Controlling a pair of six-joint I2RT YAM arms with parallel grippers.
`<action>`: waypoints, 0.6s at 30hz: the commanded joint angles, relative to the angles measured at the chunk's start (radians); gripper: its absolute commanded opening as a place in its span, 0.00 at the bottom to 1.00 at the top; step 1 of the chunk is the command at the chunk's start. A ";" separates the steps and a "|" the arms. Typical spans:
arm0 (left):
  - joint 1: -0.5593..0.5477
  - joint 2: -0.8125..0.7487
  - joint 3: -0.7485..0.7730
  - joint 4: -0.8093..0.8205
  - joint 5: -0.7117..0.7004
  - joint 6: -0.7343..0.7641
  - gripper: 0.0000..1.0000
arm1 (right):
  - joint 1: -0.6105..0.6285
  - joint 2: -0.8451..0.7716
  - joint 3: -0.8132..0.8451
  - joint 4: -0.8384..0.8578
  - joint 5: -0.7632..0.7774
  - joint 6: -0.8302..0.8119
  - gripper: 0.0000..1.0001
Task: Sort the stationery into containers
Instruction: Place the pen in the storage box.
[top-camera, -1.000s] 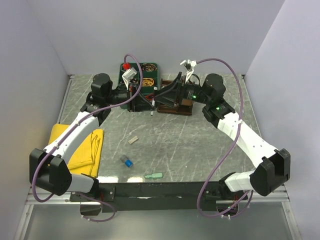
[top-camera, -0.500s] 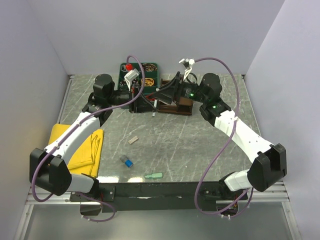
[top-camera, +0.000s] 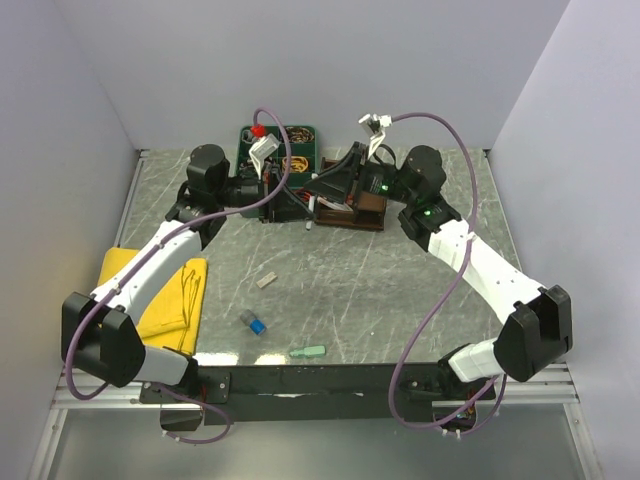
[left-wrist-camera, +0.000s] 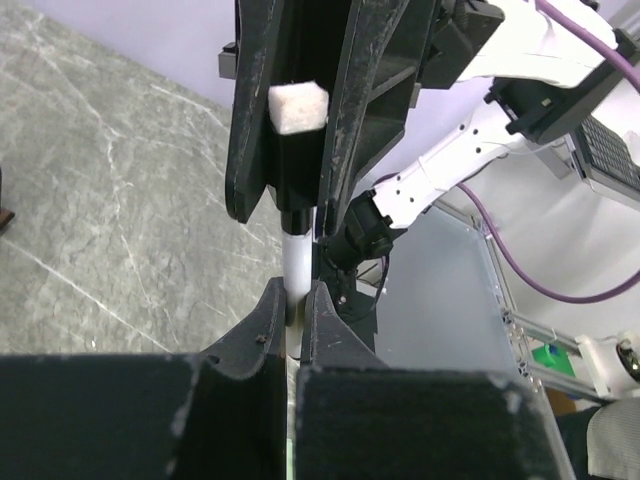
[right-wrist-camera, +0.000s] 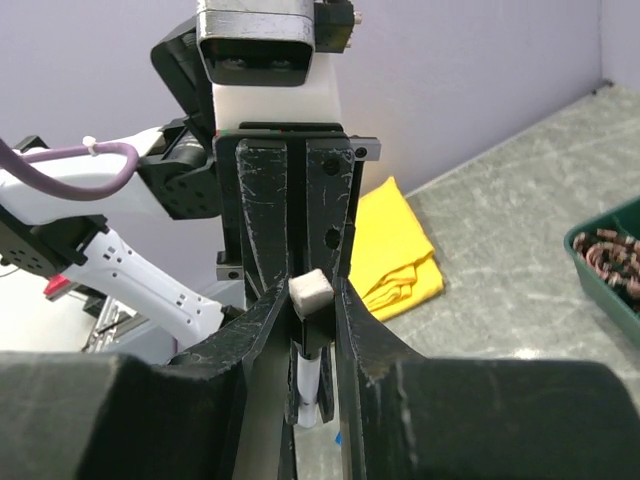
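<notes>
Up at twelve o'clock, left gripper clamps a white pen; right gripper pinches its square white tip, at the organiser's nine o'clock.

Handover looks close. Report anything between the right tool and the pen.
Nothing visible. The pen, gripped by the left tool, already lies between the right tool's fingers.

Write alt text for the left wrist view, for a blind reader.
The left gripper, shut on a slim white-and-black pen, holds its far end between the fingers of the right gripper opposite. A small white block sits deeper between those fingers; a grey marble table lies behind.
</notes>
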 joint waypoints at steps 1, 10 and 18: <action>-0.009 0.006 0.115 0.088 0.032 0.028 0.01 | 0.054 -0.015 -0.016 0.026 -0.024 -0.056 0.00; -0.018 0.063 0.381 0.197 0.052 -0.072 0.01 | 0.122 -0.050 -0.099 -0.123 0.043 -0.208 0.00; -0.026 0.035 0.461 0.042 0.057 0.018 0.01 | 0.107 -0.079 -0.140 -0.143 0.089 -0.211 0.00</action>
